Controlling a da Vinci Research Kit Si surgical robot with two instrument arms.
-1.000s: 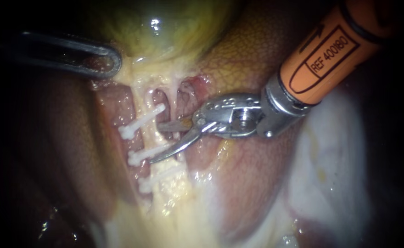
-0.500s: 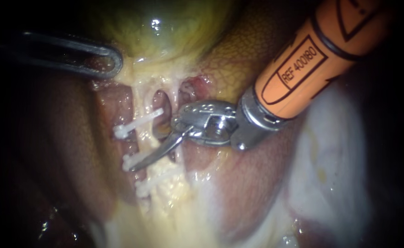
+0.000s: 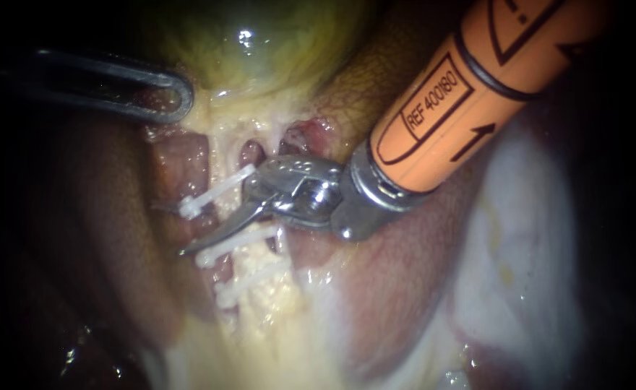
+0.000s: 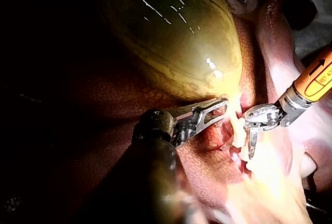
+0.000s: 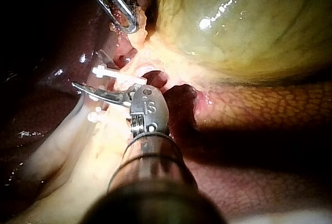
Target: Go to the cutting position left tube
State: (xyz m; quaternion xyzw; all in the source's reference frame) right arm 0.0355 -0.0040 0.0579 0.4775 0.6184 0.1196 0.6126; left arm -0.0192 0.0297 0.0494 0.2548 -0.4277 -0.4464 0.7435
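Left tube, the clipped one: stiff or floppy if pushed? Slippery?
Likely floppy: the left tube is a thin pale strand below the gallbladder. Probably slippery: wet glints all around. The white clips may stiffen it locally.

We see a glossy yellow-green gallbladder (image 3: 260, 43), a reddish-brown liver (image 3: 383, 79) with a fine mesh pattern, white clips (image 3: 217, 189), our dark grey left instrument (image 3: 181, 97), and our right instrument (image 3: 224, 228): orange shaft with black outlines, silver tip.
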